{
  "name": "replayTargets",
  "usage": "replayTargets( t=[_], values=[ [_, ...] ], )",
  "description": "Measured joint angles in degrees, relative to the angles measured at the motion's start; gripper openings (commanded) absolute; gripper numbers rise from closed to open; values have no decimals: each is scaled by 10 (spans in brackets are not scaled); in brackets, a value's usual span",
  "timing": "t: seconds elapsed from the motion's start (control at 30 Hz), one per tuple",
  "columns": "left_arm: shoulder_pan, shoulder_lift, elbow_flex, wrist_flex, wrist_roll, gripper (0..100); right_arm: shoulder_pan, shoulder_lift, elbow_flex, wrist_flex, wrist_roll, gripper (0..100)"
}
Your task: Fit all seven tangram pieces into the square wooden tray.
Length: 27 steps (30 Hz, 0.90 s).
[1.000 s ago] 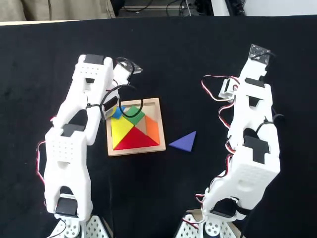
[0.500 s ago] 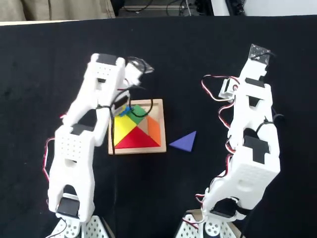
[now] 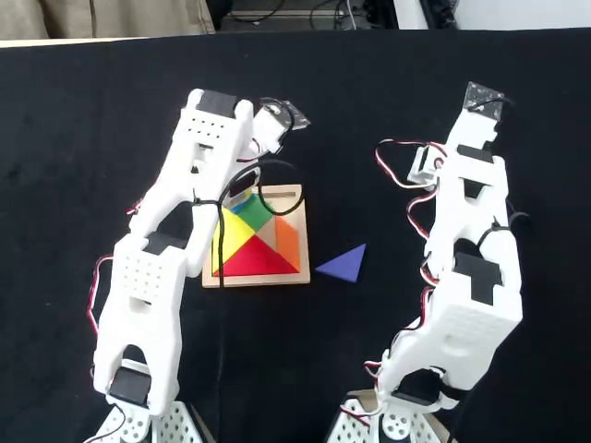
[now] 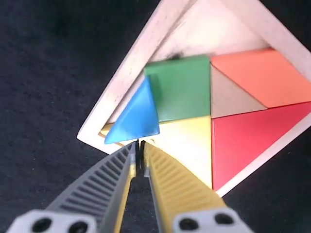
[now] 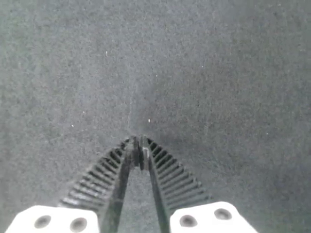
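On the black cloth table (image 3: 369, 111), between the two arms, we see the square wooden tray (image 3: 254, 280) with six pieces in it. From the left wrist view we make out a green square (image 4: 182, 87), an orange piece (image 4: 265, 75), a small tan triangle (image 4: 231, 97) between them, a large red triangle (image 4: 257, 141) and a yellow triangle (image 4: 187, 145). A blue triangle (image 4: 136, 114) lies at one corner, along the green square's edge and over the end of the yellow piece. We cannot tell whether it sits flat. Beyond the green and orange pieces we see a patch of bare tray floor. The purple triangle (image 3: 344, 264) lies on the cloth just beside the tray, on the side toward the right arm, apart from its rim. The left gripper (image 4: 138, 145) hangs over the tray's corner with its jaws pressed together on nothing, the tips just beside the blue triangle. The right gripper (image 5: 140, 148) is over bare cloth, well apart from the tray, its jaws likewise closed and empty.
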Motion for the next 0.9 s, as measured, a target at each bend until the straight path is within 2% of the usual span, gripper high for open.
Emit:
replayTargets(
  t=[0.67, 0.9],
  values=[
    [8, 68, -44, -13, 2, 42, 0, 0, 0, 0, 0, 11],
    [7, 68, -127, 4, 47, 42, 0, 0, 0, 0, 0, 11]
  ],
)
